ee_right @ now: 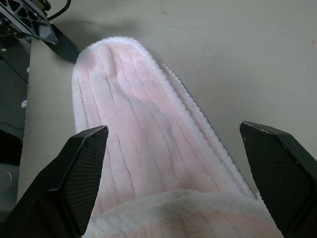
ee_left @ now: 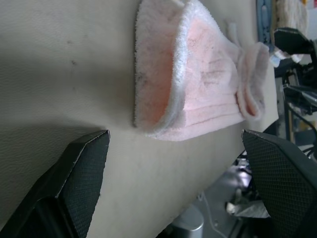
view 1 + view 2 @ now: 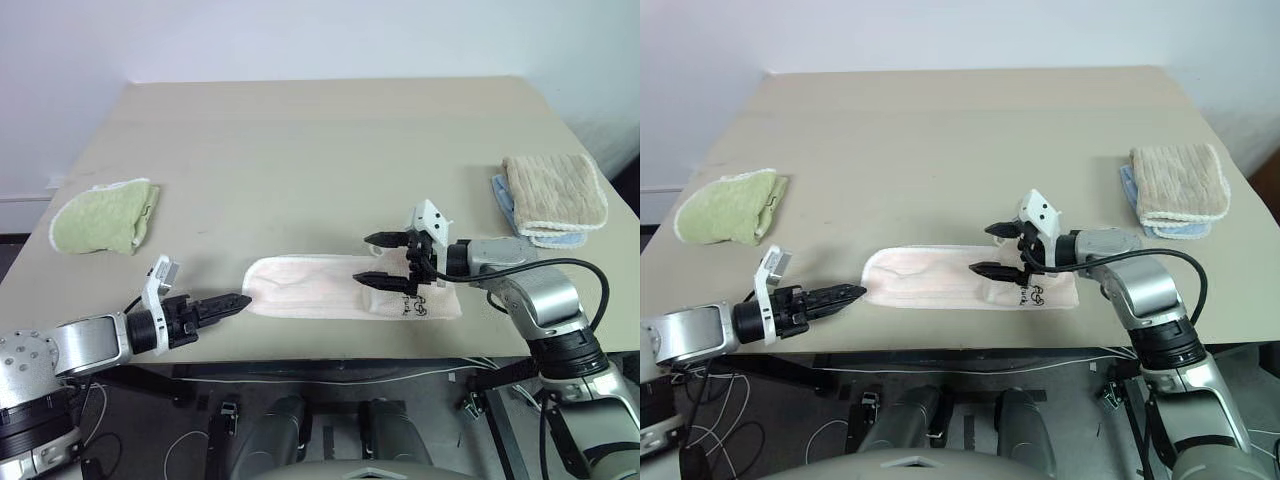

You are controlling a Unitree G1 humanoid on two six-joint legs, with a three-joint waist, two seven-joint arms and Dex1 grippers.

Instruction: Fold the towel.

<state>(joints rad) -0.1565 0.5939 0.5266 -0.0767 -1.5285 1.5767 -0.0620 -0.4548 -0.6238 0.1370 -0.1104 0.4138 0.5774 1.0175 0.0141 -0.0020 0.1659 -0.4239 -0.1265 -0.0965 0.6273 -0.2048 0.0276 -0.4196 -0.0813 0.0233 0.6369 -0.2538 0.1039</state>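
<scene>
The pale pink towel (image 3: 320, 288) lies as a long narrow strip near the table's front edge, with its right end doubled over and a small dark mark there. My right gripper (image 3: 363, 258) hovers open just above the right part of the strip, one finger on each side of its width; in the right wrist view the towel (image 1: 148, 148) runs between the two fingers (image 1: 84, 168). My left gripper (image 3: 240, 300) is low at the table's front edge, just off the towel's left end and pointing at it. It is open, with the towel's end (image 2: 198, 84) ahead of it.
A light green towel (image 3: 105, 215) lies at the table's left edge. A beige ribbed towel (image 3: 553, 192) sits on a blue cloth (image 3: 503, 195) at the right edge. The tan table (image 3: 320, 150) stretches bare behind the pink strip.
</scene>
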